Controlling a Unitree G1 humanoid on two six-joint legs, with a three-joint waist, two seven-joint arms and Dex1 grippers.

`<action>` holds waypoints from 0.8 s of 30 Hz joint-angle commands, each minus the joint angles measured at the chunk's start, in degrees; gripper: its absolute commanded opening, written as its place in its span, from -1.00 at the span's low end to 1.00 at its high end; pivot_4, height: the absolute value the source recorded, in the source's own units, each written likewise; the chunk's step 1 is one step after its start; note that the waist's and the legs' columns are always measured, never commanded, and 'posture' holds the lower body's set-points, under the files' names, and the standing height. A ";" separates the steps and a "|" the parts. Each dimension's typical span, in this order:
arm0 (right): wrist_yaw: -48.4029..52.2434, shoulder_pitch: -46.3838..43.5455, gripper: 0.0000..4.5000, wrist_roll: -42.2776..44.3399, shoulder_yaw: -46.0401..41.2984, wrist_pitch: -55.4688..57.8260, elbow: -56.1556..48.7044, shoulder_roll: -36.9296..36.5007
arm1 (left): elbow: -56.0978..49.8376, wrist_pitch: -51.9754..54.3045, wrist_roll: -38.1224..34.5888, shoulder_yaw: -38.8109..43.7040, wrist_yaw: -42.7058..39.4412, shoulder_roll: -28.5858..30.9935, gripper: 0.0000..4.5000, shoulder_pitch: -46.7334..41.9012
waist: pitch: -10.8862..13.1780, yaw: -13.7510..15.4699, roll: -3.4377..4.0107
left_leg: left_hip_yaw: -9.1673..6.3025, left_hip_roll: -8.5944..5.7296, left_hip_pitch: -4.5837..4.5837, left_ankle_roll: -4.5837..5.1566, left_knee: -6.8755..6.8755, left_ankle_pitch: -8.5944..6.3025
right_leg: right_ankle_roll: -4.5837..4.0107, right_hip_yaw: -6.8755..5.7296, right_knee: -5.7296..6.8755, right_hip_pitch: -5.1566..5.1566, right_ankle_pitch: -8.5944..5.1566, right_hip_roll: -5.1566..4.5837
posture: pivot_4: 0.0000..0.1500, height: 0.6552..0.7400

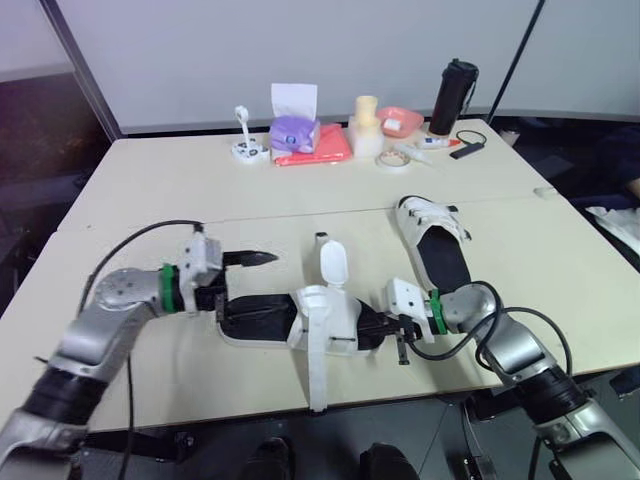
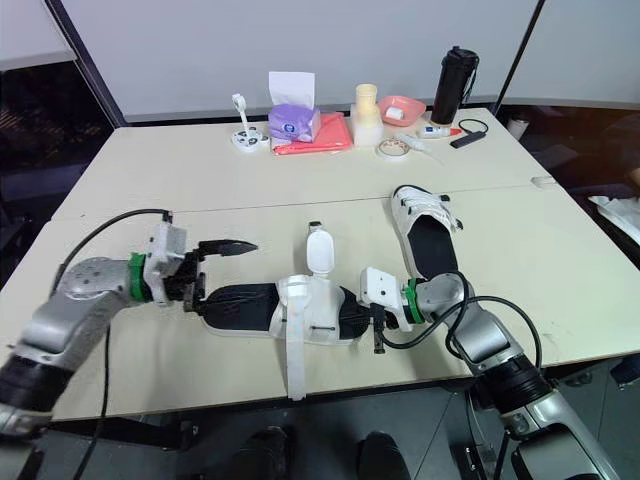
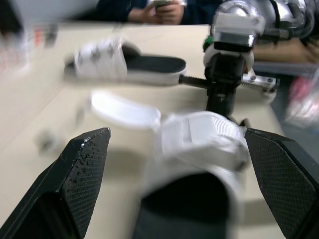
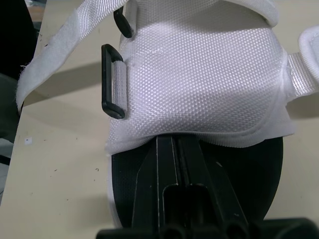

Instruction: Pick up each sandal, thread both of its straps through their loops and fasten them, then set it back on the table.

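A black-soled sandal (image 1: 262,315) with a white upper (image 1: 325,318) lies sideways near the table's front edge. Both its straps are loose: one (image 1: 333,265) points toward the table's middle, the other (image 1: 316,375) hangs over the front edge. My left gripper (image 1: 250,283) is open at the heel end, its fingers (image 3: 82,174) spread wide above the heel. At the toe end, my right gripper (image 1: 378,322) is shut, its fingers (image 4: 174,169) lying on the footbed with their tips under the upper. A black loop (image 4: 113,82) sits on the upper's side. A second sandal (image 1: 442,250) lies further right.
Along the table's back edge stand a tissue box (image 1: 294,105), a red cloth (image 1: 315,148), stacked cups (image 1: 366,125), a pink bowl (image 1: 400,120), a black bottle (image 1: 453,97) and a tape roll (image 1: 390,159). A person's hands (image 3: 162,7) show beyond the table.
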 commanded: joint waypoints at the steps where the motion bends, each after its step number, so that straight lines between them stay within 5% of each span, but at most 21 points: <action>1: -0.54 0.53 -1.00 -2.58 0.36 0.83 2.27 -0.94 | -6.23 16.87 -12.09 3.79 -2.82 5.19 0.98 5.26 | 0.01 0.02 0.01 | 0.00 0.02 0.01 0.00 0.00 0.00 | -0.01 0.00 0.00 0.02 0.00 0.00 | 1.00 1.00; 5: -0.50 0.52 -1.00 -2.45 0.15 1.20 1.91 -1.16 | -11.29 24.54 -16.12 4.42 -4.59 7.13 0.98 11.42 | 0.02 0.32 0.03 | 0.01 0.07 0.12 -0.02 -0.05 -0.01 | -0.20 0.00 -0.07 -0.07 -0.11 -0.01 | 1.00 1.00; 13: -1.08 1.62 -1.00 -1.93 -0.42 3.37 -0.94 -1.43 | -15.73 23.30 -6.97 -2.45 5.22 -5.70 0.98 12.44 | 0.00 0.63 0.03 | 0.09 0.25 0.10 -0.03 -0.06 -0.02 | -0.30 0.03 -0.26 0.17 -0.12 -0.07 | 1.00 1.00; 24: -1.99 2.26 -1.00 -1.64 -0.76 5.53 -3.76 -1.53 | -10.62 15.40 6.60 -9.29 5.92 -15.62 0.98 11.45 | 0.00 0.63 0.04 | 0.18 0.24 0.10 -0.03 -0.14 -0.02 | -0.42 0.06 -0.34 0.16 -0.19 -0.11 | 1.00 1.00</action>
